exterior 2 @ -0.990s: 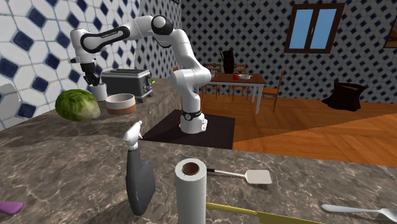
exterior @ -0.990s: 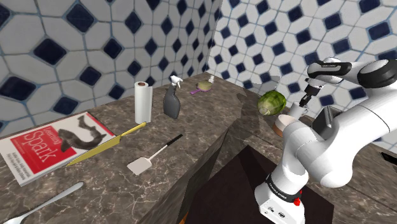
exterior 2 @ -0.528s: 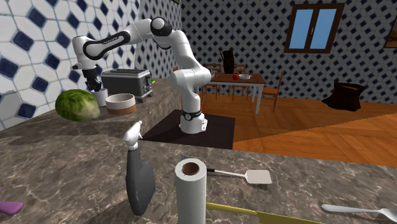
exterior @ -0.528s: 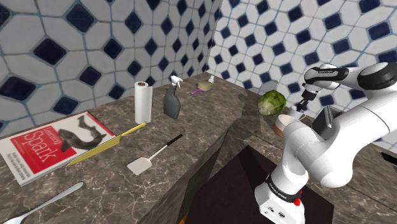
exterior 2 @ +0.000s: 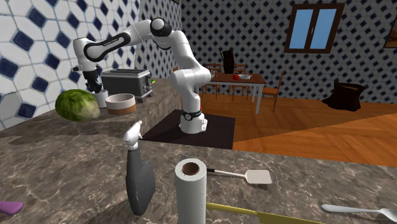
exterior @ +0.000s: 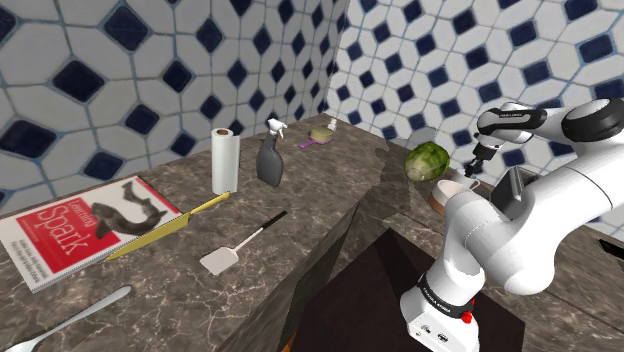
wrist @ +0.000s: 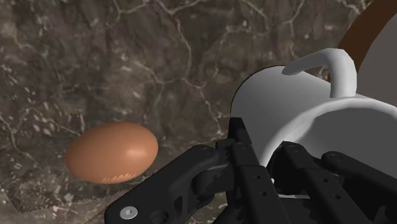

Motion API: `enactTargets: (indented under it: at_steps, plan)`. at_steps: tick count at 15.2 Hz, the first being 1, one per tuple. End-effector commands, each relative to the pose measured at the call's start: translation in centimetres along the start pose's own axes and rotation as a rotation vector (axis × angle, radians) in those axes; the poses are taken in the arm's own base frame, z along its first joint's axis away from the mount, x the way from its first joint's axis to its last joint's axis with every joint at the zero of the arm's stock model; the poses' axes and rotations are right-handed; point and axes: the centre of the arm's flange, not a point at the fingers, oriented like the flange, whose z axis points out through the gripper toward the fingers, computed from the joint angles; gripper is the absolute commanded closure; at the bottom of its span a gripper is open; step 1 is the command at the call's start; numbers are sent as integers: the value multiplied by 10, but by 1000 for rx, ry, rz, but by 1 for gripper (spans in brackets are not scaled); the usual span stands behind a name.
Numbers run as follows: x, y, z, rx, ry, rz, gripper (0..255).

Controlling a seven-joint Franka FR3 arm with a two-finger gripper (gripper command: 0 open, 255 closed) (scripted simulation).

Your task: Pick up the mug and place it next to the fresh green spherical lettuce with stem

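Your gripper [wrist: 261,149] is clenched on the mug [wrist: 318,121]. In the wrist view one black finger [wrist: 238,149] presses the outside of the white wall, and the other sits inside the rim. The jaws are only as far apart as that wall is thick. The mug's handle points away from the fingers.

In the second exterior view the gripper [exterior 2: 95,88] comes down from above onto the mug [exterior 2: 101,97]. The mug stands just beside the green lettuce [exterior 2: 77,105], between the lettuce and a brown-and-white bowl [exterior 2: 120,102]. You cannot tell from these views whether the mug's base is resting on the counter [wrist: 127,57] or hanging just above it. In the shoulder view the gripper [exterior: 473,163] hangs near the lettuce [exterior: 427,161], on the side facing the arm.

A brown egg [wrist: 112,153] lies on the marbled counter below the hand. Its place relative to the lettuce cannot be made out.

The readable writing is on a book [exterior: 80,229] lying flat, well apart from the lettuce, toward the shoulder view's left. Its red band carries the white word "Spark" under a picture of a fish. The small lettering on the arm's links is too fine to read.
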Motion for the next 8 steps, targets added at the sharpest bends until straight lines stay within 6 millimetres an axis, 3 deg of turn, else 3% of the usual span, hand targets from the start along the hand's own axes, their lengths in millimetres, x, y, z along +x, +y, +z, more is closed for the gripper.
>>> enactTargets:
  at_steps: [1,6,8]
  plan:
    - [0,0,0,0,0,0,0]
    - [0,0,0,0,0,0,0]
    - [0,0,-26,0,0,0,0]
